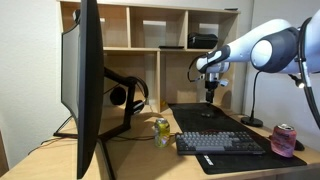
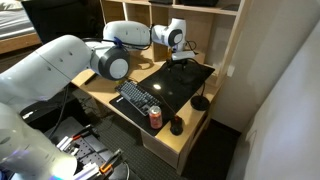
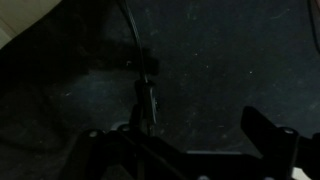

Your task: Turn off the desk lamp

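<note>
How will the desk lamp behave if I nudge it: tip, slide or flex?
The desk lamp has a small round base under a tall thin neck, so a high push would probably tip it. The slim neck looks likely to flex. It seems light, so a low push may slide it.

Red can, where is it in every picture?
In an exterior view: the red can stands at the bottom right, just past the keyboard.
In an exterior view: the red can stands low in the middle, at the end of the keyboard.
Wrist view: not in it.
Shared landmark: the keyboard.
</note>
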You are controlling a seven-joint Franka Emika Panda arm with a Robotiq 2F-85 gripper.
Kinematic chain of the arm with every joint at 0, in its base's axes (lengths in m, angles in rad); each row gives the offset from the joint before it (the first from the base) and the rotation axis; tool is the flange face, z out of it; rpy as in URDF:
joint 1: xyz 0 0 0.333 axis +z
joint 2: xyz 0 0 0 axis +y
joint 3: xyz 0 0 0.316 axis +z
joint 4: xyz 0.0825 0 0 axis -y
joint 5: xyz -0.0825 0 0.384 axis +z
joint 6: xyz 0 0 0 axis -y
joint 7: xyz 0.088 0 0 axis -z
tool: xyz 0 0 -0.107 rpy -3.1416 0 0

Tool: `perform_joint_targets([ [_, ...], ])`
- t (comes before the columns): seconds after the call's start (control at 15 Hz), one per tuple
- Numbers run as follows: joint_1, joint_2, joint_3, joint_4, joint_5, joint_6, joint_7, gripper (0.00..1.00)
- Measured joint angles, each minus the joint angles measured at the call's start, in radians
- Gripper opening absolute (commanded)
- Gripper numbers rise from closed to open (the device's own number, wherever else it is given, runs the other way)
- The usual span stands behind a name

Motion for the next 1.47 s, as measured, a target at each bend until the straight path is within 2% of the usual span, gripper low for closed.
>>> perform_joint_targets([
  [0.33, -0.004, 0.036, 0.014, 0.012, 0.007, -0.023, -0.061, 1.00],
  [0.93, 0.006, 0.089, -0.004, 0.070, -0.016, -0.039, -0.055, 1.00],
  [1.33, -0.006, 0.115, 0.035, 0.070, -0.013, -0.056, -0.332, 1.00],
  [1.47, -0.009, 0.124, 0.035, 0.077, -0.013, -0.054, -0.375, 1.00],
])
